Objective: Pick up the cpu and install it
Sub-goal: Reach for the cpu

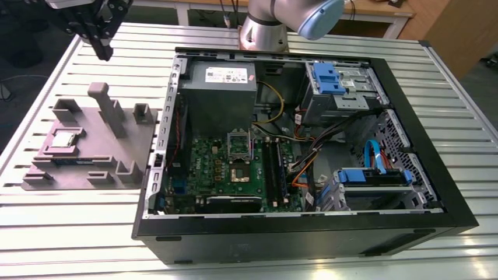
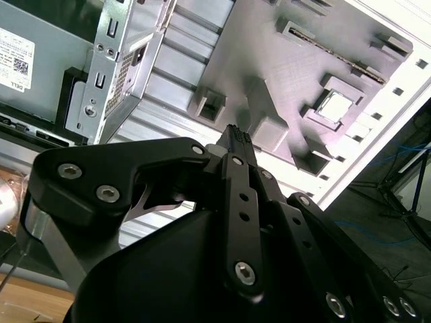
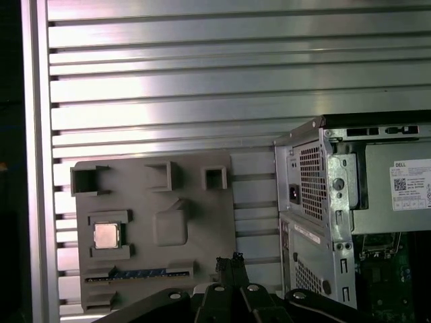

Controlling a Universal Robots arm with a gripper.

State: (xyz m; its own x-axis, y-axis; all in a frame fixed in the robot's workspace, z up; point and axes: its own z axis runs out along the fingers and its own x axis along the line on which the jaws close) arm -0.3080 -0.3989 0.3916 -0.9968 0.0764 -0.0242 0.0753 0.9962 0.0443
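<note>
- I see my pincer (image 1: 102, 55) pinched narrow and empty, above the bench (image 1: 62, 233).
- The cpu (image 1: 64, 139) rests in the grey fixture (image 1: 92, 149), roughly 7 o'clock from the pincer in the exterior view.

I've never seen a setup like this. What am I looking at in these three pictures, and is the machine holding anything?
It is one robot arm with a claw. The exterior view looks over the slatted table; both wrist views ride on the arm and look past the claw. On the table lie an open computer case and a grey holder plate. The cpu, a small silver square, sits on that plate. The claw is shut and holds nothing.
</note>
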